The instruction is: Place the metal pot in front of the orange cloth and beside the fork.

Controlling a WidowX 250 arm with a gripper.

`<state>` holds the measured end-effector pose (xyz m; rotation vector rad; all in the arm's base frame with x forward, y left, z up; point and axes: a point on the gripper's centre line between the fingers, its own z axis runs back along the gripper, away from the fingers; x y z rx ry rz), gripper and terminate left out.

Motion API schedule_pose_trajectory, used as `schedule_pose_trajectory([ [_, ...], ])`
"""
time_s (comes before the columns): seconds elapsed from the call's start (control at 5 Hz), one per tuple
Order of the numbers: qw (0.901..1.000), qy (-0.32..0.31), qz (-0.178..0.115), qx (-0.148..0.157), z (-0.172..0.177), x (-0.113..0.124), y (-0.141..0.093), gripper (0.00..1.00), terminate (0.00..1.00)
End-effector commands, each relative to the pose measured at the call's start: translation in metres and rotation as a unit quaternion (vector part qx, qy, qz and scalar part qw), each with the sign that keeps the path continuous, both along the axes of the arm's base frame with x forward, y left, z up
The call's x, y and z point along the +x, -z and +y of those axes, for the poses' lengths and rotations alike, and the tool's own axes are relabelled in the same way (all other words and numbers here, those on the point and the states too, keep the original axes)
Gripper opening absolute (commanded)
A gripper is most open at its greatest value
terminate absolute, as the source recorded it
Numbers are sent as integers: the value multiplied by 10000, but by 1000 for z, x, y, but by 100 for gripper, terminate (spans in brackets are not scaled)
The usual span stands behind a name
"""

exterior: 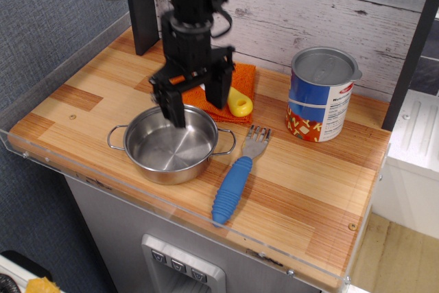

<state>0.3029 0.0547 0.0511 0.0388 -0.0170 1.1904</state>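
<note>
Gripper [195, 99] hangs vertical, fingers spread (holding nothing) above metal pot [169, 147]; fork [236, 173] right, clear of them

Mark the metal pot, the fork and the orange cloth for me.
metal pot [167, 149]: observation image, bare inner floor of the pot.
fork [232, 186]: observation image, ribbed blue handle.
orange cloth [245, 73]: observation image, back right corner beside the arm.
</note>
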Motion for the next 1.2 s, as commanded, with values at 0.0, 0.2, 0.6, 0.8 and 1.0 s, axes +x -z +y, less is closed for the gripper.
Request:
schedule_pose_trajectory([
  [0.0, 9922, 1075, -330, 537, 9, 4, -49, 100, 0],
  [0.2, 9718, 2248, -90, 706, 26, 3, -51, 100, 0],
  [0.6, 9040, 4207, -535, 533, 26, 17, -61, 100, 0],
  [0.8, 8766, 4746, -514, 601, 25, 17, -59, 100, 0],
  [1.0, 8616, 5021, -386, 638, 31, 26, -55, 100, 0],
])
